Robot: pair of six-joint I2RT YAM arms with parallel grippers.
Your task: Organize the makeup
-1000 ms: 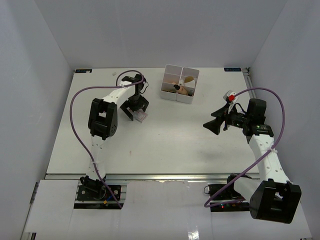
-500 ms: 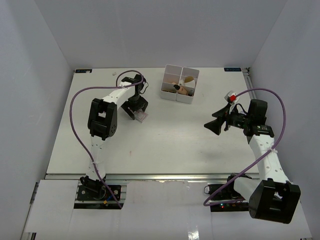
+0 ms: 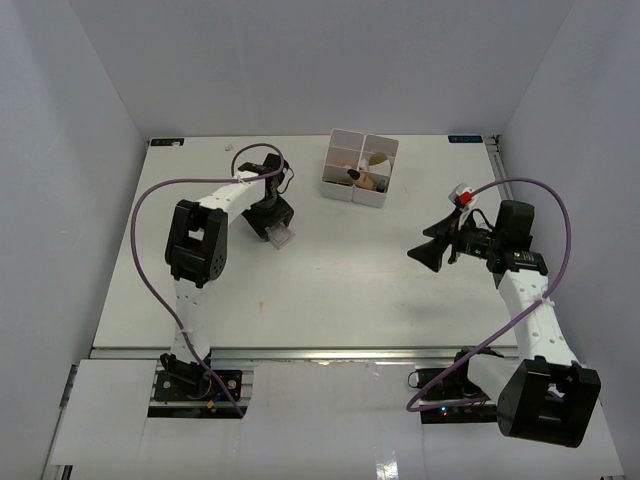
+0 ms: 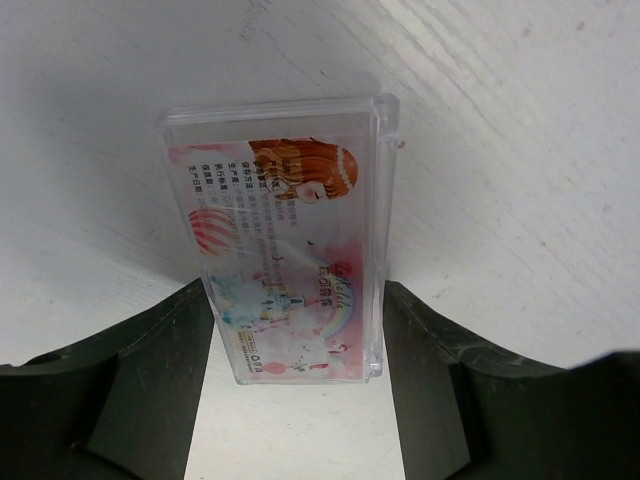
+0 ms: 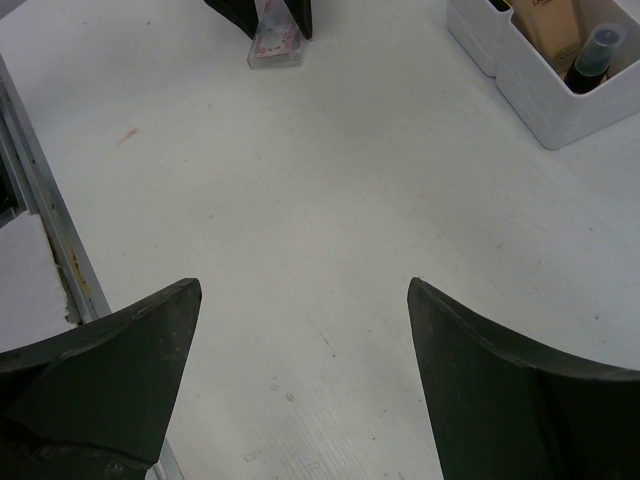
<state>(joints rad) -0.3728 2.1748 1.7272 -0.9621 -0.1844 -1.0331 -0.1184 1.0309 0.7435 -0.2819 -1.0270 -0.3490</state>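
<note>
A pink flat packet (image 4: 285,230) in a clear case lies flat on the white table, left of centre (image 3: 283,236). My left gripper (image 4: 297,285) straddles its far end, both black fingers pressed against its long sides. Seen from above, the left gripper (image 3: 273,222) points down at the table over the packet. My right gripper (image 5: 303,287) hovers wide open above bare table at the right (image 3: 425,252), holding nothing. In its view the packet (image 5: 275,45) shows far ahead. Other makeup stands in the white box (image 3: 345,192), including a tan dark-capped bottle (image 5: 590,60).
The white multi-compartment box (image 5: 540,110) stands at the back centre of the table. White walls close the table in on three sides. A metal rail (image 3: 300,352) runs along the near edge.
The left gripper's jaws have drawn in from wide open onto the packet's sides. The right arm has stayed still.
</note>
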